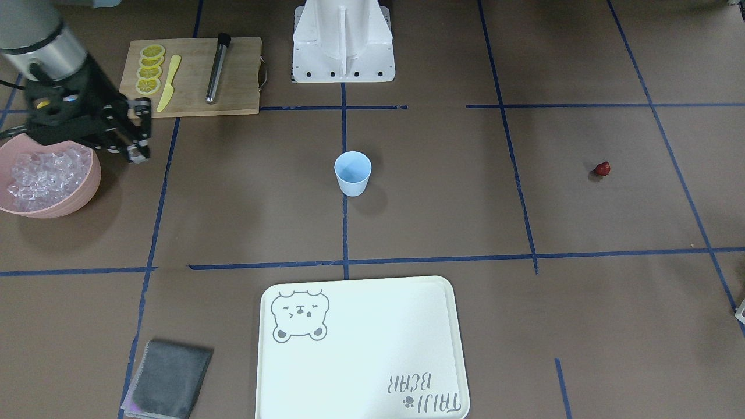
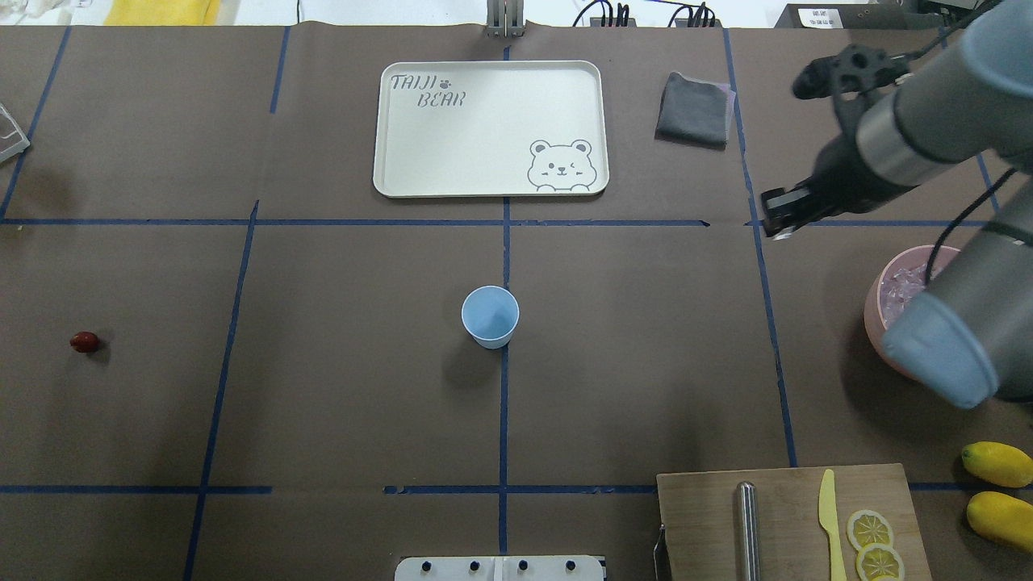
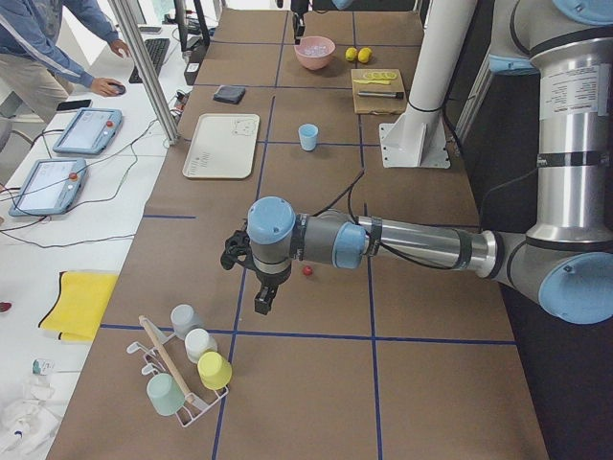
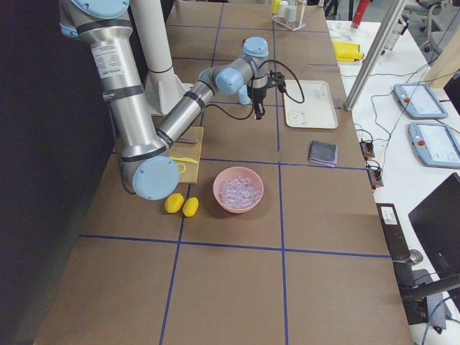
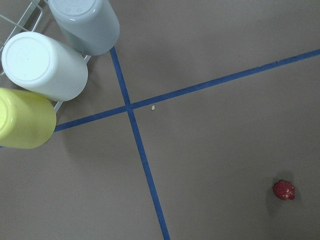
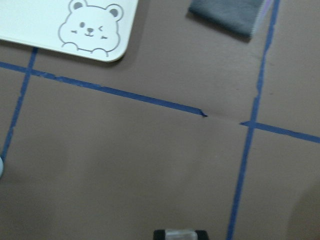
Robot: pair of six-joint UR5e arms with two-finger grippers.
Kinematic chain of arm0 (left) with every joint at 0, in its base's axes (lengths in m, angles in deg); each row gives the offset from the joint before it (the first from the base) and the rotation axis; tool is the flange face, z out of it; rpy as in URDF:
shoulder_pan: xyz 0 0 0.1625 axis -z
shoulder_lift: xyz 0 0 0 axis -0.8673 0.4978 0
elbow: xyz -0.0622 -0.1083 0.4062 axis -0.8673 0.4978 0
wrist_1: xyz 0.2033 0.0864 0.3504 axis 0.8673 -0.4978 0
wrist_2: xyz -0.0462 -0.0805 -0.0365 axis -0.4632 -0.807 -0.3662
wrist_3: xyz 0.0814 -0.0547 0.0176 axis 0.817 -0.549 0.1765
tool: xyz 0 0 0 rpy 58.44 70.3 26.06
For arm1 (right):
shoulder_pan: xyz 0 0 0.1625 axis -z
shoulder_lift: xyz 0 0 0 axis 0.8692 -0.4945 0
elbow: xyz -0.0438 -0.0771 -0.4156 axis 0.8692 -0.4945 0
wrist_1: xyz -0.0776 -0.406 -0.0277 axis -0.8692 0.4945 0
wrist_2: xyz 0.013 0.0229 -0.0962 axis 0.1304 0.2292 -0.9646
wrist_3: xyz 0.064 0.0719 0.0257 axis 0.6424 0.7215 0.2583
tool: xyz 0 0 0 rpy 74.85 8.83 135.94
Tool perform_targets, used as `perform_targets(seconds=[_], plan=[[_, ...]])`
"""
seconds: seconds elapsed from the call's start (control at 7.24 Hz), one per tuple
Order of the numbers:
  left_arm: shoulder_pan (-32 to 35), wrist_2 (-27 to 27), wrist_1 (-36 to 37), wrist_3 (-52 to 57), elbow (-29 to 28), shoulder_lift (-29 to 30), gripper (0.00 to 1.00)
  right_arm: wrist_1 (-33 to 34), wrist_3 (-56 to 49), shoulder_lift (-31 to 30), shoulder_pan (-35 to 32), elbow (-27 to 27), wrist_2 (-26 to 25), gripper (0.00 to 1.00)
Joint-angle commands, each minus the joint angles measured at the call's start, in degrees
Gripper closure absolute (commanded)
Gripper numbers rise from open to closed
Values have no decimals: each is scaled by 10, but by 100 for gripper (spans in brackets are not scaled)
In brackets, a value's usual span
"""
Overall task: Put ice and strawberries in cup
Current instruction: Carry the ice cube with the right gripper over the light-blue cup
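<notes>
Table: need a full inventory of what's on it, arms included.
cup: 1, pale blue, table centre, upright
strawberry: 1, dark red, bare table on the robot's left, well away from the cup
ice: many, clear cubes, in the bowl
bowl: 1, pink, robot's right
board: 1, wooden, near the robot's base
lemon slices: 4, yellow, on the board
knife: 1, yellow, on the board
rod: 1, metal, on the board
whole lemons: 2, yellow, beside the board
tray: 1, white, bear print, far side
cloth: 1, grey, beside the tray
rack cups: 4, grey, white, yellow, green, left end
right hand: black, in the air beside the bowl
left hand: black, above the table near the strawberry
</notes>
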State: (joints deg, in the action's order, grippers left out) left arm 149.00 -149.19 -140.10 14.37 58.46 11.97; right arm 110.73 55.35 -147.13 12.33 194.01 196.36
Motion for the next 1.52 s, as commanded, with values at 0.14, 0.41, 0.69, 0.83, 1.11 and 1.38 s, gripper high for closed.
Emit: perform_targets(seconds=[0.14,0.41,0.69,0.83,1.11,1.38], plan=[[-1,-2,0,0,1,0,0,36,195,198,150,-101,-100,100],[-1,-2,0,0,0,0,0,33,242,281,197,-189,-144,100],[-1,-2,0,0,0,0,0,29,246,303,211,-232,-167,100],[-1,-7,0,0,0,0,0,7,246,302,212,-256,-179,100],[-1,-14,1,0,0,0,0,-5,246,297,223,-281,-187,99],[-2,-14,0,0,0,0,0,-6,246,297,230,-283,-186,71]])
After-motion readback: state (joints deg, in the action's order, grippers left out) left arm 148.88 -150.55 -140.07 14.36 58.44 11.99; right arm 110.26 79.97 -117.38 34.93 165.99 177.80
